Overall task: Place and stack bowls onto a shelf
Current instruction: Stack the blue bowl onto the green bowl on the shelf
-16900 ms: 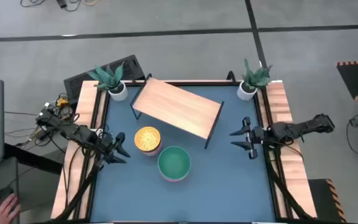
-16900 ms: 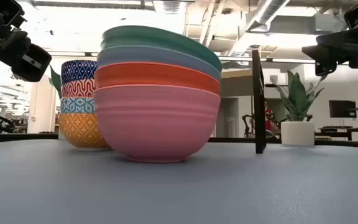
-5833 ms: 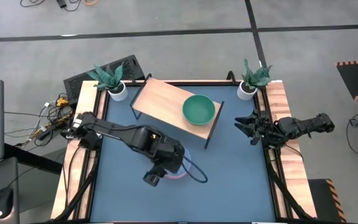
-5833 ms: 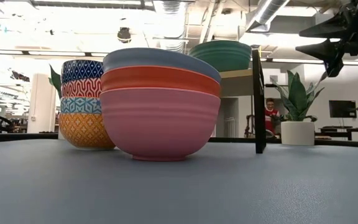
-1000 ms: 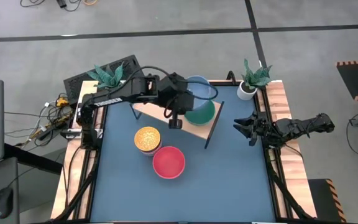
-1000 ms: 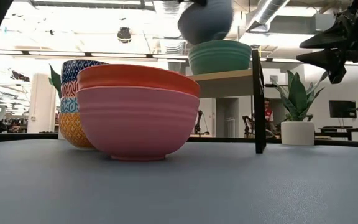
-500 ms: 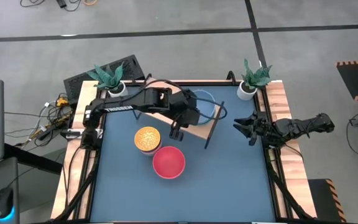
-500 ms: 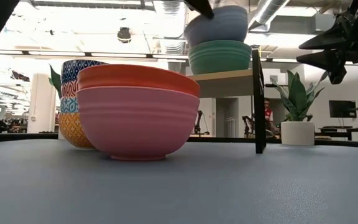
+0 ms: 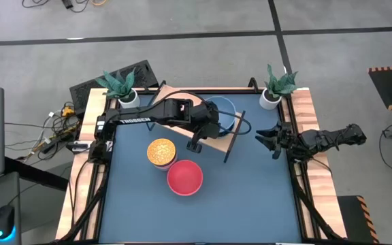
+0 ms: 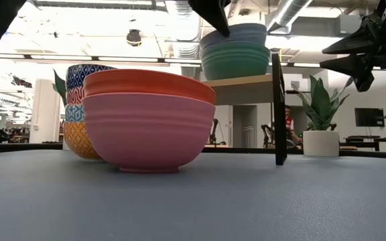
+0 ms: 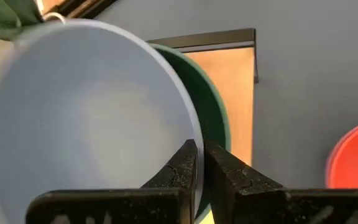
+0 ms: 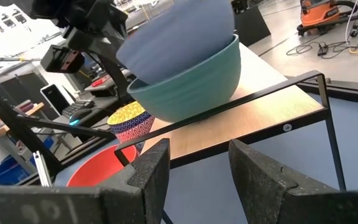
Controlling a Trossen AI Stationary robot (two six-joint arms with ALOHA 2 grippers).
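Lowered since a moment ago, blue-grey bowl [image 10: 236, 32] nests in green bowl [image 10: 235, 61]; left end effector [image 11: 199, 163] seemingly pinches its rim, arm hiding the shelf [image 9: 171, 95].

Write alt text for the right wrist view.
A blue-grey bowl sits nested in a green bowl on the wooden shelf, the left gripper pinching its rim. Below stand a red bowl and a patterned bowl stack.
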